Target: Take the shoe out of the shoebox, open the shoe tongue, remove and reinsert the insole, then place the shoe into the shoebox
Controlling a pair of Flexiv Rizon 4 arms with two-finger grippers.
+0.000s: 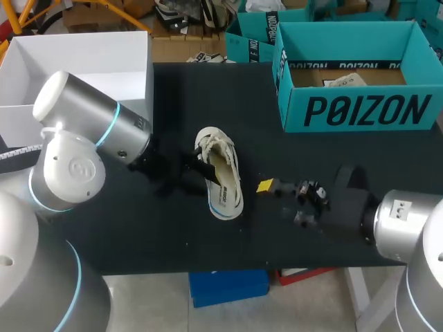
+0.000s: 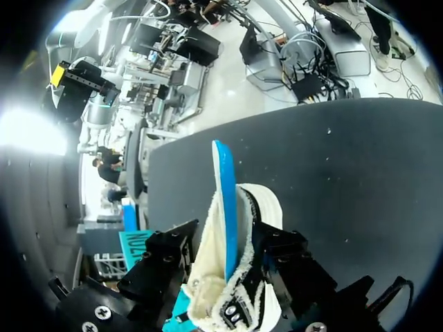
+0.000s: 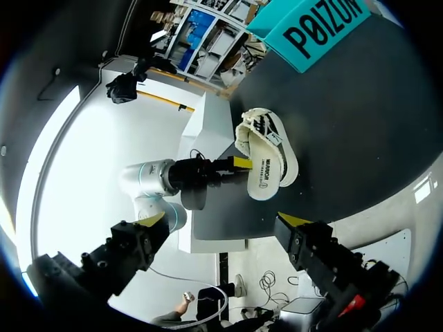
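Observation:
A white shoe (image 1: pixel 221 176) with fleecy lining stands upright in the middle of the black table (image 1: pixel 208 235). My left gripper (image 1: pixel 197 166) is at its left side. In the left wrist view the shoe (image 2: pixel 239 277) and a blue strip (image 2: pixel 225 200) on it sit between the parted black fingers (image 2: pixel 169 252) of the left gripper (image 2: pixel 225 242). My right gripper (image 1: pixel 277 188) hangs open just right of the shoe, apart from it. Its view shows the right gripper (image 3: pixel 223 220) with nothing between the tips, the shoe (image 3: pixel 266 155) ahead and the left gripper (image 3: pixel 239 164) beside it. The teal shoebox (image 1: pixel 360 111) stands open at the back right.
A white open box (image 1: pixel 83 62) stands at the back left. A second teal box (image 1: pixel 252 31) sits behind the shoebox. The teal shoebox (image 3: pixel 325 28) also shows beyond the shoe in the right wrist view.

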